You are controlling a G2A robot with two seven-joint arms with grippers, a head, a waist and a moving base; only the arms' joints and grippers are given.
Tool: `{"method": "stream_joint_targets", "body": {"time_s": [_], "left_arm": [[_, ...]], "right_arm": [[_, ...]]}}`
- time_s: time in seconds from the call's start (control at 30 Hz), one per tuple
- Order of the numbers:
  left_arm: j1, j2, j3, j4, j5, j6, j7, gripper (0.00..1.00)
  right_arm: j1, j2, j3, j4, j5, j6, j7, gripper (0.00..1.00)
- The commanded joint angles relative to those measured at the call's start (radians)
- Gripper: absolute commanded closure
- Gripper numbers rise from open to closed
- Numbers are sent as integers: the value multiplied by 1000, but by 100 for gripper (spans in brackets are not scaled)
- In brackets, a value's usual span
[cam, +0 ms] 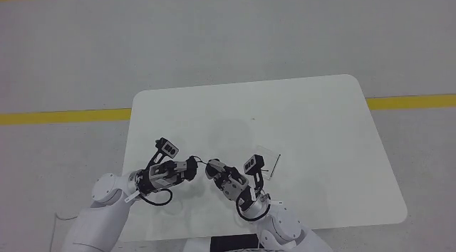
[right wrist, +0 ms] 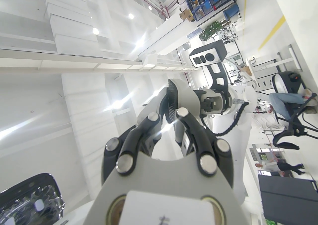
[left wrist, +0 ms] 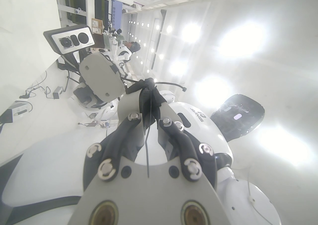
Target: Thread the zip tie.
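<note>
A thin black zip tie [cam: 200, 159] arcs between my two grippers above the table's front edge. My left gripper [cam: 192, 167] is shut on it. In the left wrist view the strap [left wrist: 148, 141] runs up between the black fingers [left wrist: 142, 101] of that gripper [left wrist: 149, 89], and a free end [left wrist: 182, 88] curves away past the tips. My right gripper [cam: 211, 169] faces the left one, tips nearly touching it. It shows as a grey oval [left wrist: 101, 79] in the left wrist view, with a short length of tie leading into it. Its fingers [right wrist: 171, 101] look shut, with glare over the tie.
The white table [cam: 320, 124] stretches away behind the grippers. A second black zip tie [cam: 275, 165] lies on it just right of the right arm, beside a clear plastic bag [cam: 261, 158]. A small dark speck [cam: 252, 118] lies mid-table.
</note>
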Motion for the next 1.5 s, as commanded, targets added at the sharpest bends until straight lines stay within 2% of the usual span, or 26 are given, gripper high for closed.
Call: {"method": "stream_joint_targets", "body": {"time_s": [0.0, 0.77, 1.47], "left_arm": [[0, 0, 0, 0, 0, 0, 0, 100], [0, 0, 0, 0, 0, 0, 0, 100], [0, 0, 0, 0, 0, 0, 0, 100]], "right_arm": [[1, 2, -2, 0, 0, 0, -3, 100], [14, 24, -25, 1, 3, 12, -51, 100], [37, 45, -49, 40, 22, 0, -63, 100]]}}
